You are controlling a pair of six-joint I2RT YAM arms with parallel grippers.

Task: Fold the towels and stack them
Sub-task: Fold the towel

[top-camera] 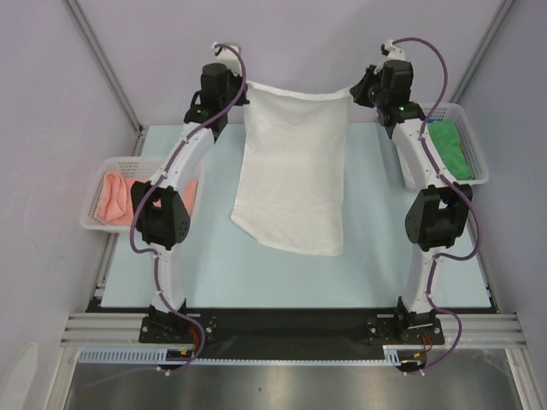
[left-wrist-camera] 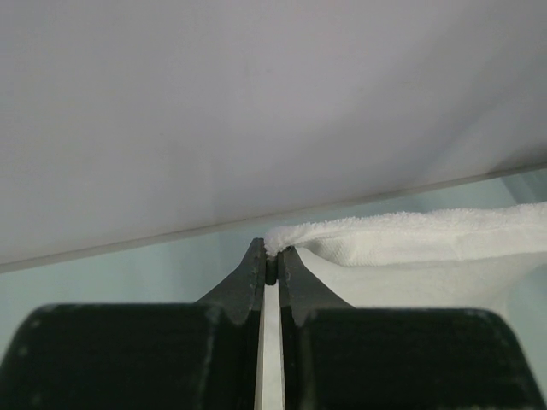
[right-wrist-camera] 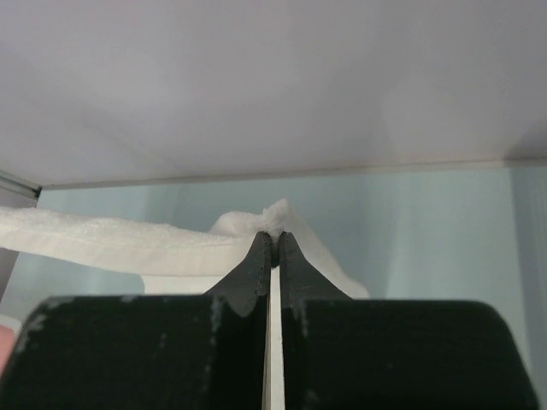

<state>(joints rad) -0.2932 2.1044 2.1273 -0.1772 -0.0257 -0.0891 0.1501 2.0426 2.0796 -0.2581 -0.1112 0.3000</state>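
1. A black base plate [top-camera: 291, 329] runs along the near edge of the tabletop [top-camera: 385, 273]. Both arms rise from it, left and right.
2. The left gripper [left-wrist-camera: 271, 256] is raised over the far-left part of the tabletop. Its jaws are clenched on one top corner of the white towel [top-camera: 295, 171], and terry shows pinched right at the tips.
3. The right gripper [right-wrist-camera: 273, 239] is raised over the far-right part, level with the left. Its jaws are pressed together on the towel's other top corner, with a tuft of cloth standing above the tips.
4. The white towel's top hem is stretched between the two grippers near the far edge. The cloth hangs toward the tabletop's middle. Its lower hem runs aslant and appears to rest on the surface.
5. The pink towel [top-camera: 115, 201] lies bunched in the left basket [top-camera: 94, 218] at the left edge.
6. The green towel [top-camera: 449, 145] lies in the right basket [top-camera: 477, 154] at the far-right corner.
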